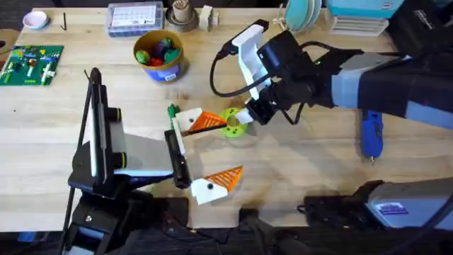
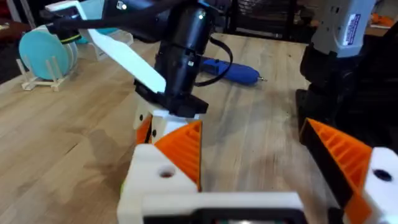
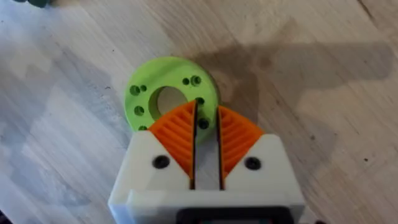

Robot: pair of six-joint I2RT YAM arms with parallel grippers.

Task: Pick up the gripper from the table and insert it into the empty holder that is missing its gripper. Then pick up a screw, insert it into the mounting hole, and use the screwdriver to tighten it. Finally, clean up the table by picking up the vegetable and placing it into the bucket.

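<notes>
Vegetable lies outside bucket, screwdriver unused; your right gripper jaws nearly closed above green disc, left gripper jaws open.

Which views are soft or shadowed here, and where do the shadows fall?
Overhead: evenly lit and sharp on the table, softer on the right arm near the camera. Left wrist: the close white-and-orange fingers are blurred; the screwdriver is clearer. Right wrist: sharp on the green disc, with a broad arm shadow across the wood behind it.
</notes>
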